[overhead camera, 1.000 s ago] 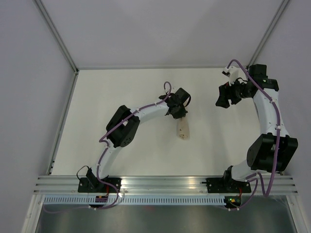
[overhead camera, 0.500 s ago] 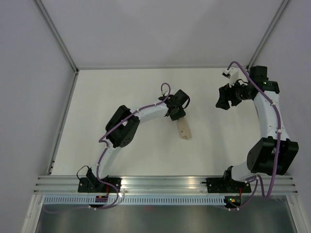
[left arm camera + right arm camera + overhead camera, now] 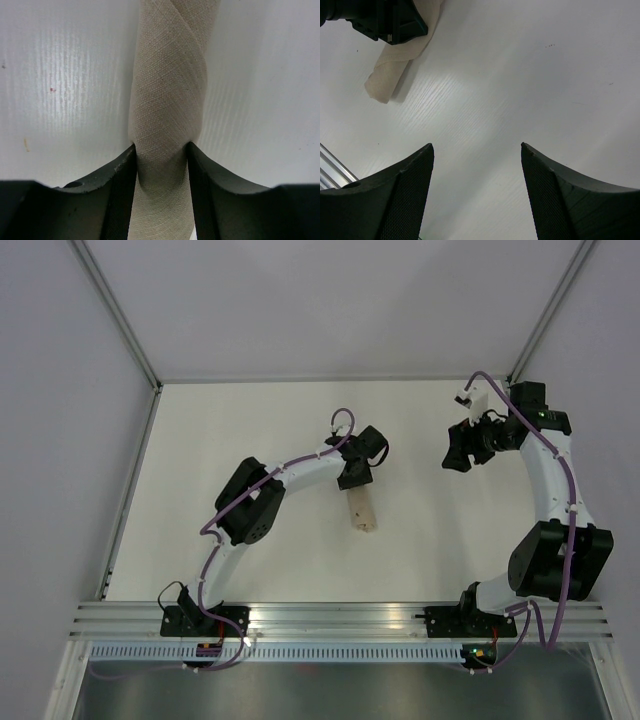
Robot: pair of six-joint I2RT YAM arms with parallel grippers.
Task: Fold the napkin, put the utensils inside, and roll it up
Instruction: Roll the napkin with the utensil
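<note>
One rolled napkin [image 3: 361,512] is counted on one table [image 3: 250,420]. Two arms are seen, left arm [image 3: 300,470] and right arm [image 3: 548,468], with two grippers: left gripper [image 3: 355,480], right gripper [image 3: 456,459].

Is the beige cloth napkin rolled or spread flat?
Rolled: the beige cloth napkin is a slim tube, spiral seam visible, pinched in the left hand.
</note>
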